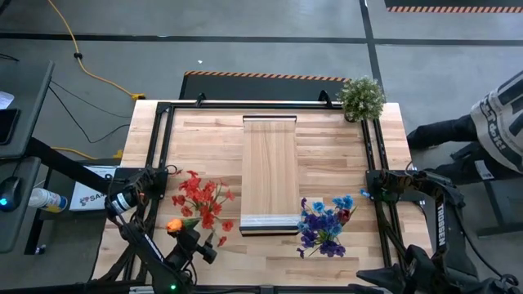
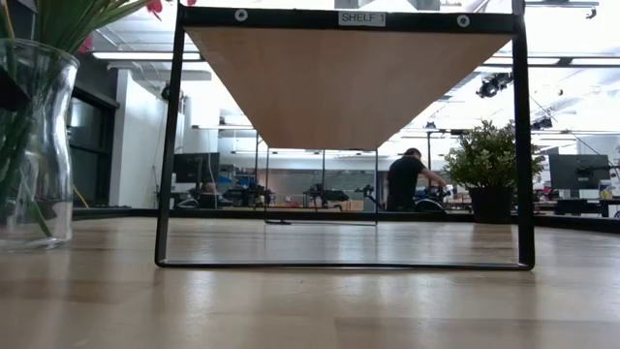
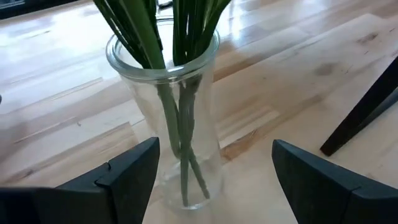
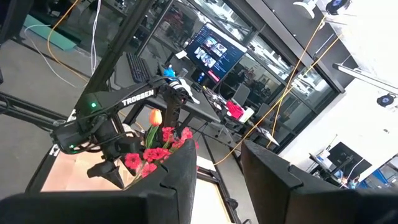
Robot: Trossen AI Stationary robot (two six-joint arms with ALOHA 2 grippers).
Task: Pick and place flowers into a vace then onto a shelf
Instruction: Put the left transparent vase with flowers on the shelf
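1. Clear glass vase point(image 3: 177, 118) standing upright on the slatted light-wood tabletop point(image 1: 327, 139), near the left front corner, already loaded with green stems of the red and orange artificial flowers point(image 1: 200, 200).
2. Left gripper point(image 3: 214, 171) at the vase's upper half, fingers spread wide on either side of the glass, one dark finger point(image 3: 134, 171) beside each flank, not touching; nothing held.
3. Second bunch of blue and purple artificial flowers point(image 1: 325, 224) lying just right of the shelf's near end; whether in a vase cannot be told from above.
4. Raised light-wood plank shelf point(image 1: 270, 175) on a black metal frame point(image 2: 172, 145), centre of table, bare on top.
5. Right gripper point(image 4: 217, 165) lifted at the right front edge, pointing across at the left arm, fingers partly apart, gripping nothing.
6. Bushy green potted plant point(image 1: 361, 98) at the far right corner, well apart from the work.
7. Likely next: closing on the vase and lifting it to the shelf.
8. Risks: smooth glass slipping under too light a squeeze; tall flower heads above the grip tipping the vase on lift; heads or vase catching the shelf frame on the way up; a spread finger nudging the vase over before closure.
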